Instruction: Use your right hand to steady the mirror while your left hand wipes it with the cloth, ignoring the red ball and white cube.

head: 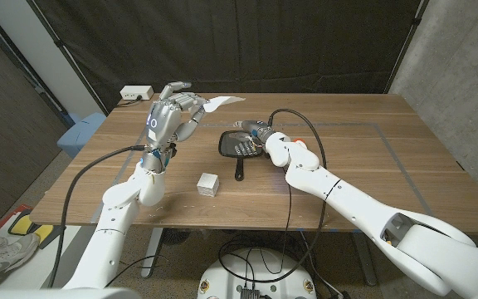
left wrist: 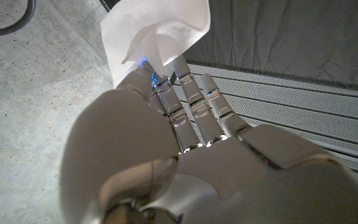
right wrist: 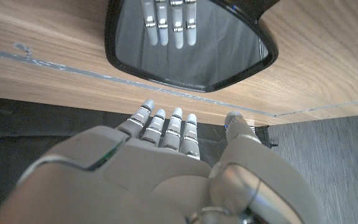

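Note:
A black-framed hand mirror (head: pixel 240 146) lies face up at the table's middle, its handle pointing toward the near edge. My right hand (head: pixel 261 134) hovers at the mirror's far right edge with fingers straight and apart, holding nothing. In the right wrist view that hand (right wrist: pixel 166 168) reaches toward the mirror (right wrist: pixel 229 59), whose glass reflects the fingers; contact cannot be told. My left hand (head: pixel 171 116) is raised above the table's back left and pinches a white cloth (head: pixel 222 101) at its fingertips. The cloth (left wrist: pixel 157 31) sticks out beyond the left hand (left wrist: pixel 185 155).
A white cube (head: pixel 209 183) sits near the front edge, left of the mirror's handle. A white power strip (head: pixel 135 93) lies at the back left corner. Thin tape lines (head: pixel 380 133) mark the tabletop on the right.

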Robot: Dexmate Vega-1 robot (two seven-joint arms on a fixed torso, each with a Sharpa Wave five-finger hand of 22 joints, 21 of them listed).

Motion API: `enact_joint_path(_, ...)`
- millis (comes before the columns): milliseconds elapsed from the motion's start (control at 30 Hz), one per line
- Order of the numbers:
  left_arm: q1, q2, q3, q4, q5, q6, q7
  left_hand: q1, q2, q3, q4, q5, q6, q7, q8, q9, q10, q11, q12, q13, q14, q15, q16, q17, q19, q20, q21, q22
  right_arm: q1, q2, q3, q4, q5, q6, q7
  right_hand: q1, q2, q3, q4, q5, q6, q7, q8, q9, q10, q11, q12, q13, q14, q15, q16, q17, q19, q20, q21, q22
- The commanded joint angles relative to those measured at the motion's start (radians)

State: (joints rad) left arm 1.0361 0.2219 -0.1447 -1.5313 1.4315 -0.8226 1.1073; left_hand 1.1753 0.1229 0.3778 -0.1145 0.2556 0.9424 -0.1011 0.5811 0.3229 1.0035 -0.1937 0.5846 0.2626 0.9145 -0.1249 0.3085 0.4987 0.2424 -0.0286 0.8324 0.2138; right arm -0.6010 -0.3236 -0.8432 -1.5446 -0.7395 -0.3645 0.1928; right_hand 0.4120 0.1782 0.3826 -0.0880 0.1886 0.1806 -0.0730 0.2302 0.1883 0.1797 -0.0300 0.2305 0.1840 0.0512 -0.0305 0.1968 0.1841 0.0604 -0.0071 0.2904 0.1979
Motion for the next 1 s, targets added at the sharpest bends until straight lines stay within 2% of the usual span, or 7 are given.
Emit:
enact_joint_path(33,0.019,0.022,-0.008,-0.040,0.001,0.062,0.010,0.005,0.006,-0.003,0.001,0.005,0.001,0.003,0.010,0.001,0.008,-0.007,0.045,0.245,0.014,-0.116,-0.007,0.004,-0.006,0.003,0.007,-0.001,-0.001,-0.008,-0.036,0.010,-0.062,-0.042,0.048,0.002,0.003,0.003,0.005,0.000,0.018,0.004,0.008,0.001,0.013,0.003,0.006,0.001,0.012,0.002,0.003,0.004,0.011,0.003,0.008,0.003)
enact_joint_path(200,0.010,0.096,0.065,-0.010,-0.045,0.150,0.010,0.006,0.005,-0.004,0.001,0.005,0.007,0.005,0.010,-0.007,0.006,-0.007,0.043,0.248,0.015,-0.116,-0.011,0.008,-0.006,0.001,0.010,-0.002,-0.008,-0.019,-0.036,0.006,-0.082,-0.054,0.055,0.010,0.005,0.008,0.003,0.001,0.024,0.004,0.009,0.001,0.018,-0.001,0.006,0.001,0.015,0.001,0.002,0.002,0.014,0.000,0.009,0.003)
enact_joint_path(433,0.008,0.205,0.189,-0.012,-0.141,0.302,-0.025,0.010,0.003,-0.005,-0.002,0.005,0.008,0.009,0.007,-0.015,0.008,-0.007,0.041,0.249,0.022,-0.117,-0.012,0.014,-0.006,0.000,0.013,-0.003,-0.023,-0.036,-0.019,-0.008,-0.081,-0.055,0.054,0.011,0.003,0.008,0.004,0.000,0.025,0.004,0.008,0.001,0.018,0.003,0.005,0.001,0.014,0.002,0.001,0.003,0.013,0.000,0.008,0.003)
enact_joint_path(567,0.009,0.252,0.240,-0.022,-0.180,0.368,-0.054,0.012,0.002,-0.006,-0.003,0.005,0.007,0.006,0.007,-0.016,0.008,-0.007,0.039,0.248,0.023,-0.116,-0.014,0.016,-0.007,-0.001,0.016,-0.003,-0.032,-0.046,-0.012,-0.020,-0.087,-0.063,0.056,0.009,0.001,0.007,0.005,0.000,0.023,0.004,0.006,0.001,0.018,0.006,0.004,0.001,0.012,0.003,0.000,0.003,0.012,0.001,0.008,0.003)
enact_joint_path(767,0.021,0.301,0.294,-0.052,-0.213,0.446,-0.101,0.013,0.002,-0.007,-0.002,0.005,0.009,0.007,0.007,-0.021,0.009,-0.007,0.036,0.248,0.024,-0.116,-0.019,0.020,-0.007,-0.001,0.019,-0.004,-0.047,-0.065,-0.001,-0.042,-0.095,-0.074,0.059,0.005,-0.002,0.004,0.009,-0.002,0.016,0.006,0.001,0.001,0.010,0.011,-0.001,0.001,0.010,0.005,0.000,0.004,0.009,0.002,0.007,0.004)
enact_joint_path(1000,0.058,0.345,0.320,-0.121,-0.231,0.525,-0.198,0.013,0.002,-0.007,-0.002,0.005,0.010,0.010,0.008,-0.022,0.011,-0.007,0.033,0.248,0.024,-0.116,-0.023,0.023,-0.008,-0.001,0.022,-0.004,-0.062,-0.085,0.006,-0.071,-0.104,-0.082,0.073,0.000,-0.001,0.002,0.015,-0.002,0.015,0.006,-0.001,0.001,0.005,0.012,-0.005,0.001,0.004,0.005,-0.002,0.006,0.007,0.001,0.006,0.004)
